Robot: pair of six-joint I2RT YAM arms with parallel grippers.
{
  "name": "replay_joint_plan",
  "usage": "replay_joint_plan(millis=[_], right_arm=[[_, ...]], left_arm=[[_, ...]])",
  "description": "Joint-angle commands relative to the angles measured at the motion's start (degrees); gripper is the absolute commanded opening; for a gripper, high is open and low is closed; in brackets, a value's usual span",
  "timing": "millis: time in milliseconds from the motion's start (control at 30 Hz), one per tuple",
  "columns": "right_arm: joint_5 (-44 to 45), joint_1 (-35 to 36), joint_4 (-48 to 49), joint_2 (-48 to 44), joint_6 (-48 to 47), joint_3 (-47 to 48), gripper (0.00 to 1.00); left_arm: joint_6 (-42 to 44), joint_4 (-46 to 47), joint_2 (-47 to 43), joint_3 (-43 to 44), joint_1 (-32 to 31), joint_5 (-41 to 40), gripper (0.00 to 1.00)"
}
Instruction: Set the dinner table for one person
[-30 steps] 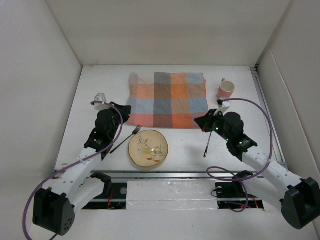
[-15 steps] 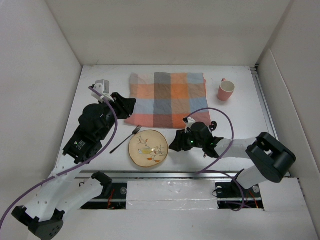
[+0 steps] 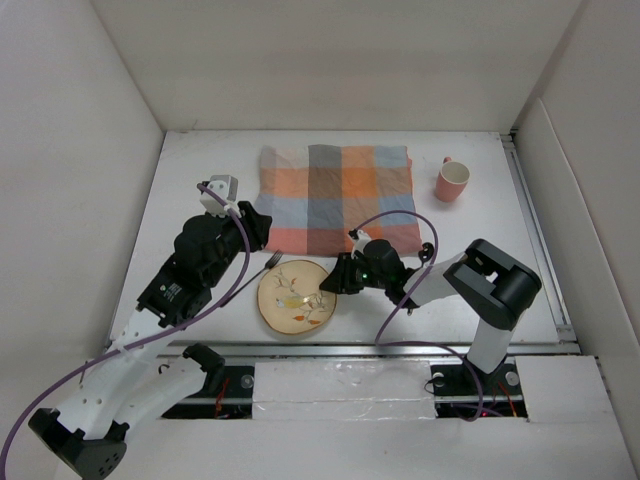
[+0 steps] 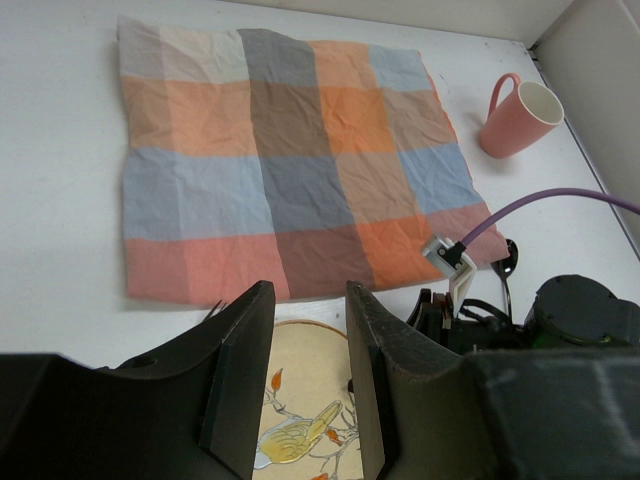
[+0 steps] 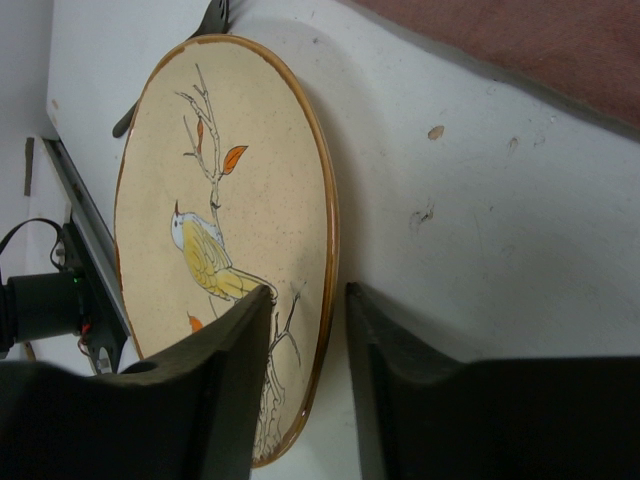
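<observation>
The dinner table (image 3: 500,215) is a white tabletop. A cream plate (image 3: 297,298) with a painted bird lies near its front edge. My right gripper (image 3: 326,284) is low at the plate's right rim. In the right wrist view the gripper (image 5: 310,320) is open, one finger over the plate (image 5: 230,200) and the other on the table outside the rim. My left gripper (image 3: 252,226) is open and empty, held high by the cloth's front left corner. In the left wrist view the plate (image 4: 305,385) shows between the fingers of that gripper (image 4: 305,320).
An orange-blue checked cloth (image 3: 335,198) lies flat at the back middle. A pink mug (image 3: 452,181) stands at the back right. A dark fork (image 3: 250,278) lies left of the plate. A spoon (image 4: 507,265) lies by the right arm.
My right arm has swung left from beside the spoon to the plate's right rim. My left arm has risen and shifted toward the plate and the cloth.
</observation>
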Motion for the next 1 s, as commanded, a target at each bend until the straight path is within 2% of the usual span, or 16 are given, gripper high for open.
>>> replay_joint_plan(millis=[0,33,67,133,167,367,433,533,600,700,733,767,833,967], right_arm=[[-0.2,1.0,6.4,2.3,2.2,1.5,0.35],[-0.3,1.0,7.1,2.4,2.4,1.3,0.3],[-0.1,1.0,7.9,2.5,2.9,0.5,0.19],[0.1,1.0,8.5,2.0,3.3,-0.7,0.1],[0.2,1.0,8.3,1.0,3.3,-1.3,0.0],[-4.2,1.0,10.0,-8.5,7.5,-8.1,0.0],[-4.5,0.2,8.2,-15.5,8.7,-9.1,0.0],[-4.6,-2.8,4.1,-22.8,9.3,-6.6,0.0],[-4.2,-5.3,0.8,-24.3,8.2,-1.1,0.0],[-3.5,-8.9,-0.7,-22.6,6.5,6.6,0.0],[-2.9,-10.0,-0.9,-20.1,6.4,8.5,0.0],[-2.7,-12.4,-0.8,-16.9,5.9,14.2,0.0],[-2.7,-14.8,0.1,-15.2,6.1,16.0,0.0],[1.0,-17.9,0.7,-5.2,6.1,24.0,0.0]], left_arm=[[1.8,1.8,-2.1,-0.5,-0.1,-1.9,0.32],[1.8,1.8,-2.3,-0.6,-0.1,-2.0,0.32],[2.0,2.1,-3.0,-0.8,-0.1,-2.2,0.32],[2.1,2.1,-3.6,-0.9,-0.1,-2.3,0.32],[2.1,2.0,-3.9,-0.9,-0.1,-2.3,0.32],[2.1,2.1,-4.8,-1.3,-0.1,-1.7,0.33],[2.0,2.2,-5.1,-1.2,-0.1,-1.6,0.33],[2.0,2.6,-5.6,-1.3,-0.1,-1.7,0.33],[2.0,2.5,-5.8,-1.2,-0.1,-2.0,0.33],[1.7,2.3,-5.9,-1.2,-0.1,-2.5,0.33],[1.8,2.3,-5.9,-1.3,-0.1,-2.6,0.33],[1.8,2.3,-5.9,-1.3,-0.1,-2.3,0.34],[1.8,2.3,-5.9,-1.3,-0.1,-2.3,0.34],[1.6,2.3,-5.9,-1.3,-0.1,-2.5,0.34]])
